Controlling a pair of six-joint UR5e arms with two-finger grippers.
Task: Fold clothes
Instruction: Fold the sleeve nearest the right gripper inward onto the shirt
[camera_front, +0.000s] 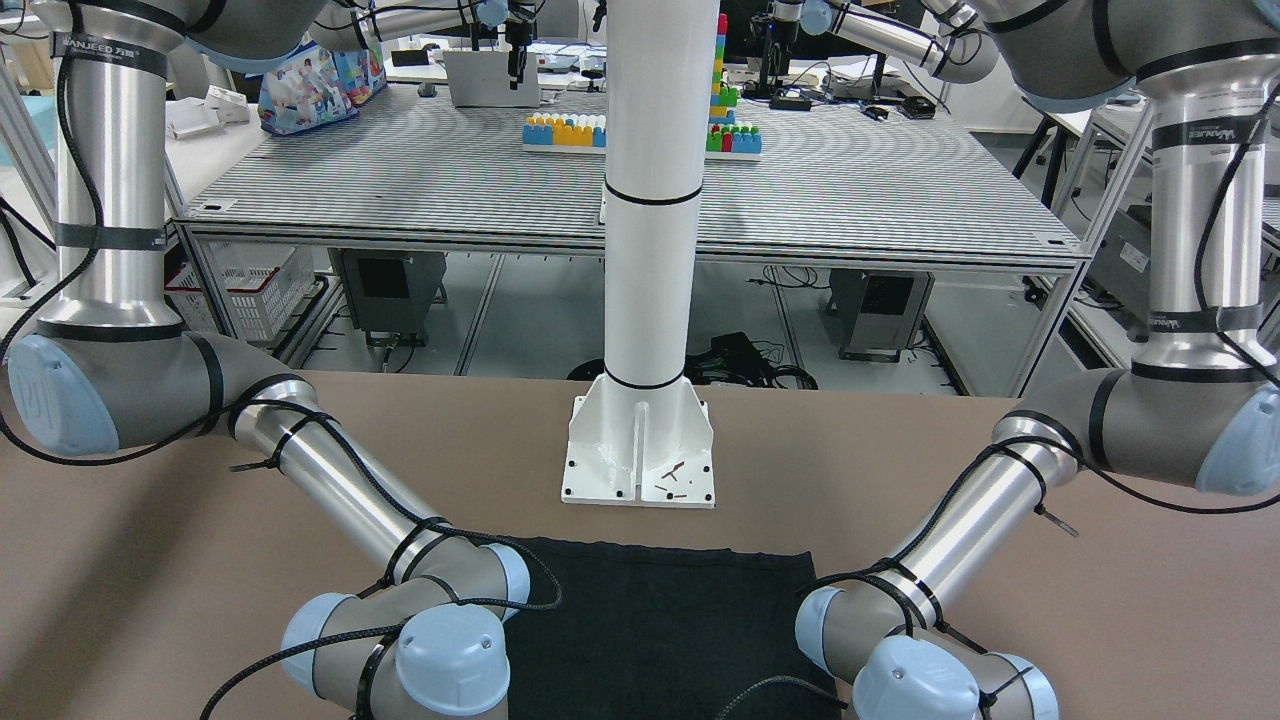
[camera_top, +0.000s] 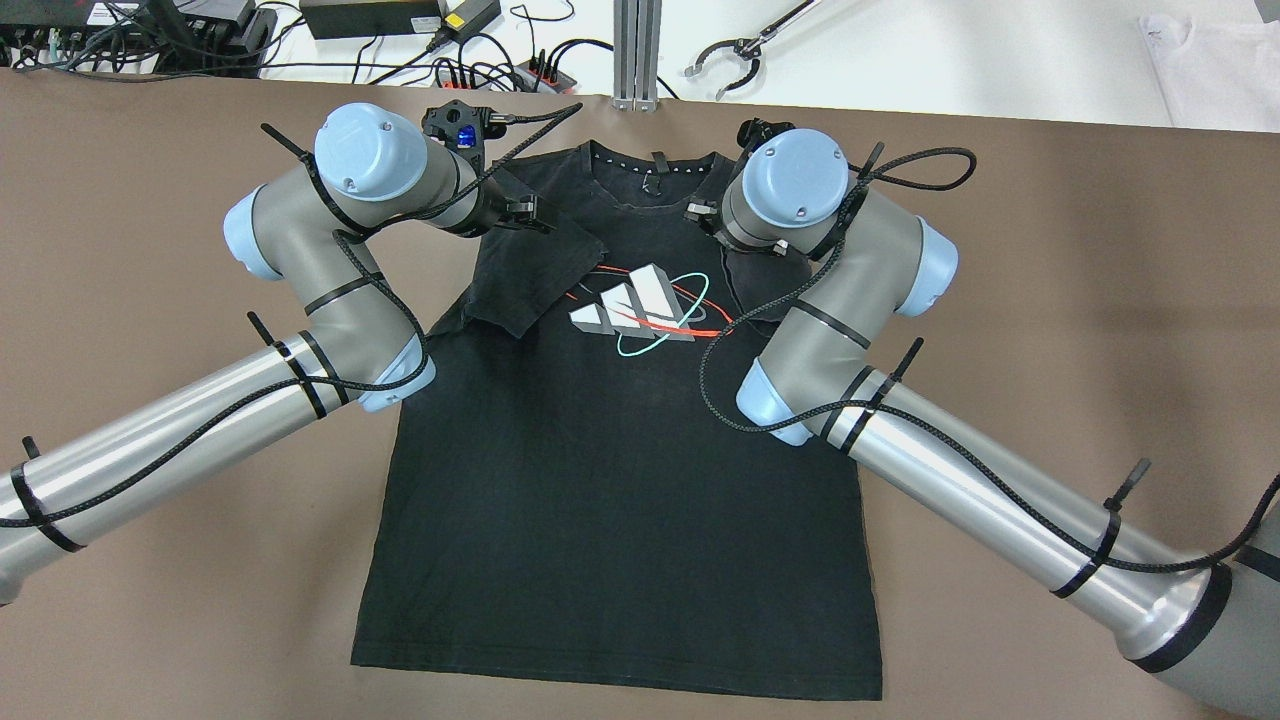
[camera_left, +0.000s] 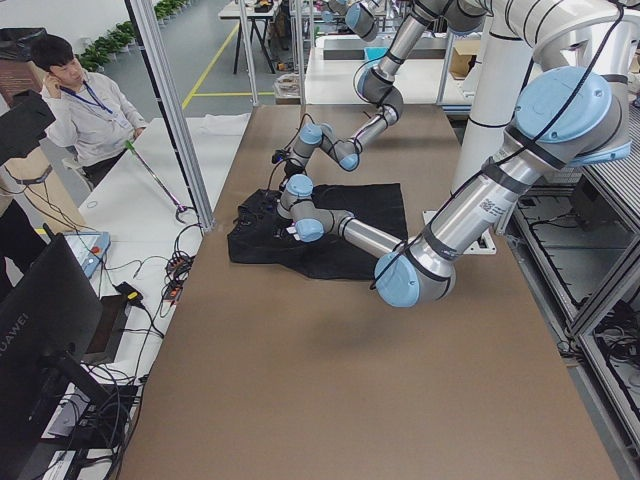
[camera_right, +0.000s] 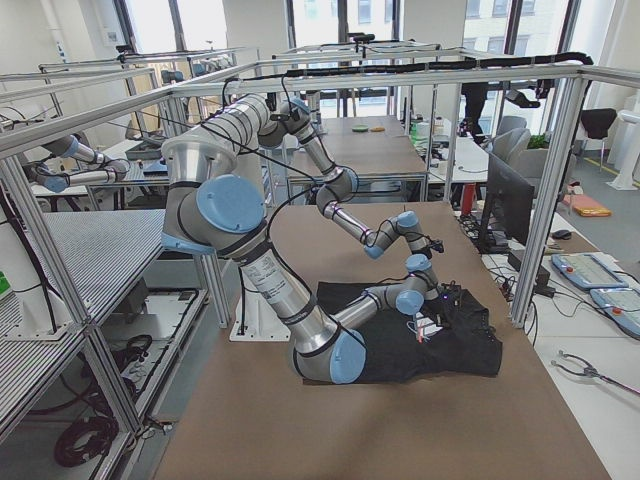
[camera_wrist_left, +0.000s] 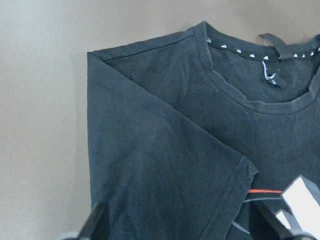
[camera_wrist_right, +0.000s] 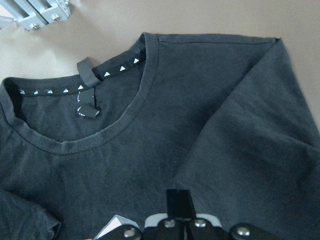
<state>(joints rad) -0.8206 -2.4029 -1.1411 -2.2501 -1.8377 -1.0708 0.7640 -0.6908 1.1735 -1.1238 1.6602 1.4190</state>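
The clothes (camera_top: 620, 480) are one black T-shirt with a white, red and teal chest print, lying flat on the brown table, collar at the far edge. Both sleeves are folded in over the chest. My left gripper (camera_wrist_left: 182, 225) hovers open over the folded left sleeve (camera_wrist_left: 165, 165), its fingertips (camera_wrist_left: 95, 222) wide apart and holding nothing. My right gripper (camera_wrist_right: 177, 200) is shut at the edge of the folded right sleeve (camera_wrist_right: 250, 140), which appears pinched between its pads. In the overhead view both grippers sit mostly under their wrists, near the shoulders.
A white pillar with a base plate (camera_front: 640, 450) stands just behind the shirt's hem. Cables and power strips (camera_top: 400, 15), a metal post (camera_top: 635, 50) and a grabber tool (camera_top: 730, 55) lie beyond the far table edge. A person (camera_left: 85, 110) sits off the table.
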